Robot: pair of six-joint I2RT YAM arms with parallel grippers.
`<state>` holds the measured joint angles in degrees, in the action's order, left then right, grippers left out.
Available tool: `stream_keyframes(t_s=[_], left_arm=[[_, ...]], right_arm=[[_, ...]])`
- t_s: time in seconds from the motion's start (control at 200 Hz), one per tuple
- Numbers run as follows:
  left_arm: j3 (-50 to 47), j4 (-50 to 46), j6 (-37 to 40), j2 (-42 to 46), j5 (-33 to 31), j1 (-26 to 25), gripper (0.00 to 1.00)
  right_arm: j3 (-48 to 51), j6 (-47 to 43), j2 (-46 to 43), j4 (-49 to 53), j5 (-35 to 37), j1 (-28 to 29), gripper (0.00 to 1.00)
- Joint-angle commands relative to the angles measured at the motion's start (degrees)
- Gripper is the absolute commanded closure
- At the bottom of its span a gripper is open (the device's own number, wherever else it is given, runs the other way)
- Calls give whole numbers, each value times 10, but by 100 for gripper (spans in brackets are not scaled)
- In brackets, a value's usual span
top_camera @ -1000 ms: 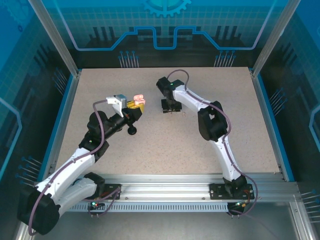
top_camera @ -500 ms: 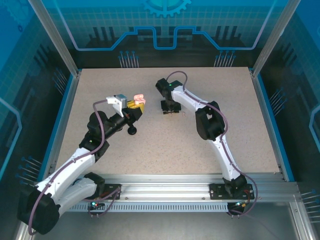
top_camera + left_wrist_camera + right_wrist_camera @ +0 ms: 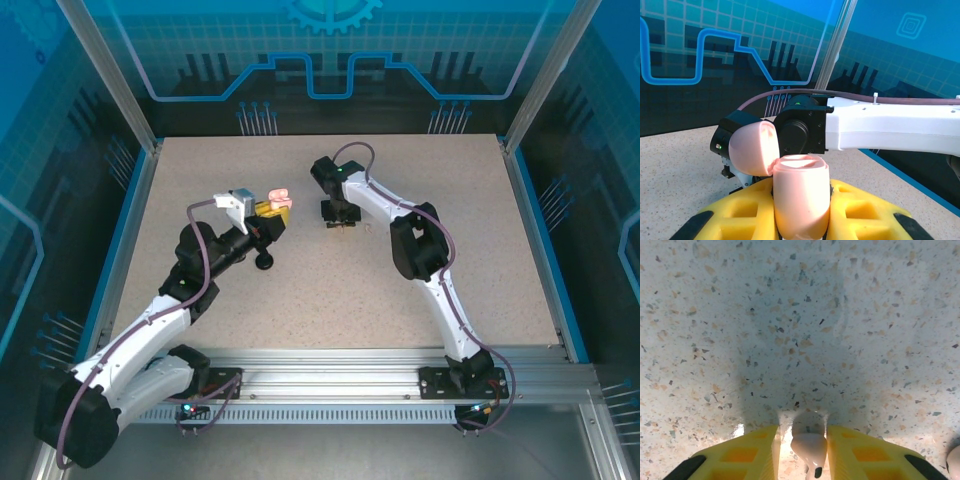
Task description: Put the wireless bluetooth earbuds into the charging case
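Note:
My left gripper (image 3: 274, 207) is shut on a pale pink charging case (image 3: 801, 197), held upright between its yellow fingers (image 3: 862, 212) above the table. The case's lid (image 3: 754, 148) is flipped open to the left, and the same case (image 3: 279, 196) appears from above. My right gripper (image 3: 341, 222) points down at the tabletop just right of it. A pale pink earbud (image 3: 809, 444) lies between its yellow fingers (image 3: 747, 455). The right finger is against the earbud, and a narrow gap remains on the left. Another earbud (image 3: 955, 460) peeks in at the lower right edge.
The speckled table (image 3: 330, 290) has a blue rim, with glass walls at the sides and back. My right arm's white link (image 3: 890, 127) crosses close behind the open case. A tiny pale item (image 3: 367, 228) lies just right of my right gripper.
The right gripper's jaws have narrowed around the earbud, and its arm has shifted slightly left. The left arm and the case have stayed still.

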<state>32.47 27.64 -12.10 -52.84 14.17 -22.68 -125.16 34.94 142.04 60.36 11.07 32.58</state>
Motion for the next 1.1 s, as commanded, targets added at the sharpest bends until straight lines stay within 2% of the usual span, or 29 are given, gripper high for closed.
stream_keyframes(t_s=[0.0, 0.38, 0.59, 0.81, 1.096], left_arm=[[0, 21, 5, -1, -3, -4, 100], [1, 31, 10, -12, 9, -15, 100], [1, 36, 12, -16, 8, -21, 100], [-10, 63, 22, -27, 8, -31, 100], [-20, 114, 75, -36, -9, -65, 100]], right_arm=[[-6, 8, 18, 10, 5, -8, 71], [48, 1, -31, -22, -4, -11, 87], [88, 0, -85, -47, -7, -12, 88], [139, 0, -188, -75, -6, -9, 89], [215, -3, -371, -121, -4, -3, 89]])
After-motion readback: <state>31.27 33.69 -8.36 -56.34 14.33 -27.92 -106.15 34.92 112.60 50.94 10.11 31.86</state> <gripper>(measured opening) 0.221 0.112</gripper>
